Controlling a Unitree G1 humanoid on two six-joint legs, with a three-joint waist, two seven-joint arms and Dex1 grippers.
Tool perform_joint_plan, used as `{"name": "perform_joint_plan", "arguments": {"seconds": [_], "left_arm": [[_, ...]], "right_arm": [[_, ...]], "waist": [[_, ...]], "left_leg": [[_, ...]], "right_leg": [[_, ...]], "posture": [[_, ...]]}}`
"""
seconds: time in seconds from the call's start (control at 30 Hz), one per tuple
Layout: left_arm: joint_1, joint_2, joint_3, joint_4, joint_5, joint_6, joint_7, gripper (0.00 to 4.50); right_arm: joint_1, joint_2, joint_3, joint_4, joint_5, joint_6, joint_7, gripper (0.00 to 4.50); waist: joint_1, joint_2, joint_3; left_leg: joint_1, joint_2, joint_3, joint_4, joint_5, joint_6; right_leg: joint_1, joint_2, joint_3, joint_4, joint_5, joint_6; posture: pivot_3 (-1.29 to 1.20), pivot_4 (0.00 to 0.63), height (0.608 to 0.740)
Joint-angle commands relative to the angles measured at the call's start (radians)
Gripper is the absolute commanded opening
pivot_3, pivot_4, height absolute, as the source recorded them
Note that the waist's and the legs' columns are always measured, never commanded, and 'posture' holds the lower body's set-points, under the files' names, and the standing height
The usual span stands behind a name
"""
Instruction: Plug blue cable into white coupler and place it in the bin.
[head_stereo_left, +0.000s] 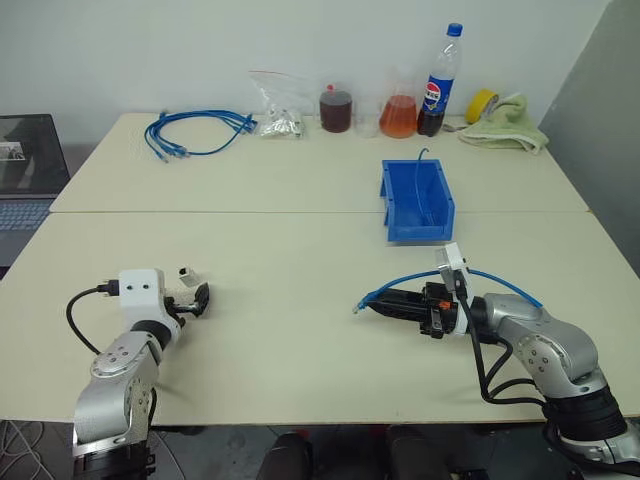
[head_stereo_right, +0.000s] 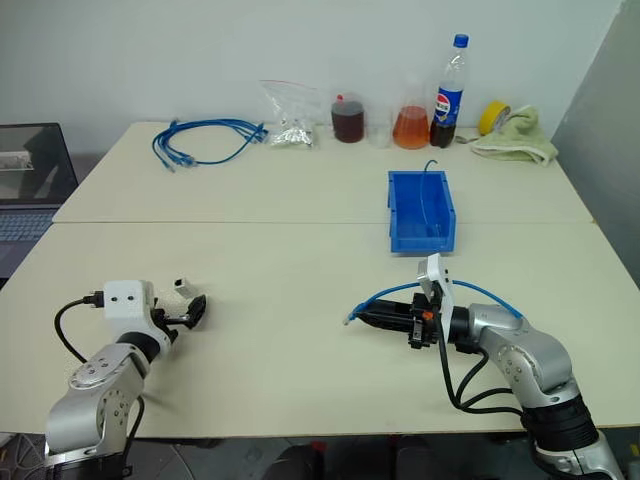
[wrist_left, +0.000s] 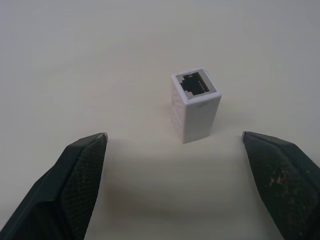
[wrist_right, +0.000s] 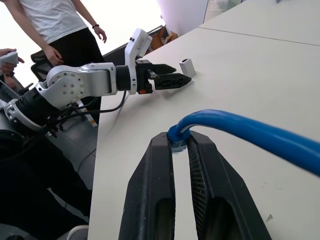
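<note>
1. Two grippers are seen over the cream table (head_stereo_left: 300, 300). The right gripper (head_stereo_left: 372, 303) is clamped on the blue cable (head_stereo_left: 410, 277) near its plug end; in the right wrist view the fingers (wrist_right: 155, 180) are pressed together with the cable pinched at their tips.
2. From that grip the cable is arched back over the right wrist, and its other end is hidden behind the arm.
3. The left gripper (head_stereo_left: 200, 297) is spread wide, with nothing held. In the left wrist view the white coupler (wrist_left: 195, 106) is seen standing upright on the table between and just ahead of the two fingertips (wrist_left: 87, 150), touching neither, its dark socket opening facing up.
4. In the head views the coupler (head_stereo_left: 186, 272) is set just beside the left gripper, well apart from the right gripper and the cable.
5. The bin (head_stereo_left: 417, 203) is placed beyond the right gripper, toward the table's far half, its lowered lip on the near side. Thin blue cable is seen inside it, rising over the back wall.
6. Along the far edge are ranged a coiled bundle of blue cables (head_stereo_left: 195, 133), a clear bag of small parts (head_stereo_left: 278, 105), a jar of dark liquid (head_stereo_left: 336, 108), a flask of orange liquid (head_stereo_left: 398, 115), a cola bottle (head_stereo_left: 440, 80), a roll of yellow tape (head_stereo_left: 481, 104) and a green cloth (head_stereo_left: 508, 127).
7. A laptop (head_stereo_left: 28, 170) is seen beyond the table's left end.
8. A person (wrist_right: 60, 25) is seen standing behind the left arm in the right wrist view.
</note>
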Motion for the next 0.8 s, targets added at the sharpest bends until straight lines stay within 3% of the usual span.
{"name": "perform_joint_plan", "arguments": {"seconds": [0.03, 0.5, 0.8], "left_arm": [[-0.038, -0.009, -0.010, 0.017, 0.020, -0.037, 0.024, 4.50], [-0.158, -0.016, -0.036, 0.162, 0.038, -0.083, 0.034, 4.50], [-0.151, -0.021, -0.038, 0.154, 0.039, -0.076, 0.038, 2.75]], "right_arm": [[-0.002, -0.005, -0.024, -0.045, 0.019, 0.002, -0.001, 0.13], [-0.001, -0.007, -0.031, -0.056, 0.023, 0.017, -0.008, 0.13], [0.010, -0.011, -0.044, -0.061, 0.028, 0.022, -0.019, 0.13]], "waist": [[0.000, 0.000, 0.000], [0.001, 0.000, 0.000], [0.000, 0.000, 0.000]], "left_leg": [[0.000, 0.000, 0.000, 0.000, 0.000, 0.000], [0.000, 0.000, 0.000, 0.000, 0.000, 0.000], [0.000, 0.000, 0.000, 0.000, 0.000, 0.000]], "right_leg": [[0.000, 0.000, 0.000, 0.000, 0.000, 0.000], [0.000, 0.000, 0.000, 0.000, 0.000, 0.000], [0.000, 0.000, 0.000, 0.000, 0.000, 0.000]], "posture": [[0.00, 0.150, 0.740], [0.00, 0.150, 0.740], [0.00, 0.150, 0.740]]}}
